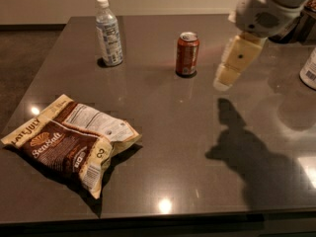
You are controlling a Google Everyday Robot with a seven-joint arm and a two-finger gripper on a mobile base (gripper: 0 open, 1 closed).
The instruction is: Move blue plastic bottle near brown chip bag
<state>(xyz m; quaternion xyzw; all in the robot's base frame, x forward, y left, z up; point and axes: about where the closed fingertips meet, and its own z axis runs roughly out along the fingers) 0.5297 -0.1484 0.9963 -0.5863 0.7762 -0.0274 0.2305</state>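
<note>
The blue plastic bottle point(108, 32) stands upright at the far left of the dark table, clear with a white cap and a pale label. The brown chip bag point(71, 143) lies flat at the near left, crumpled, showing "Sea Salt" lettering, cream edges and part of its white back. My gripper point(223, 80) hangs above the table right of centre, just right of the soda can, far from the bottle and holding nothing I can see. It casts a shadow on the table below.
A red-orange soda can point(187, 54) stands between the bottle and my gripper. A white container point(309, 69) is cut off by the right edge. Dark objects sit at the far right corner. The table's point(163, 147) near edge runs along the bottom.
</note>
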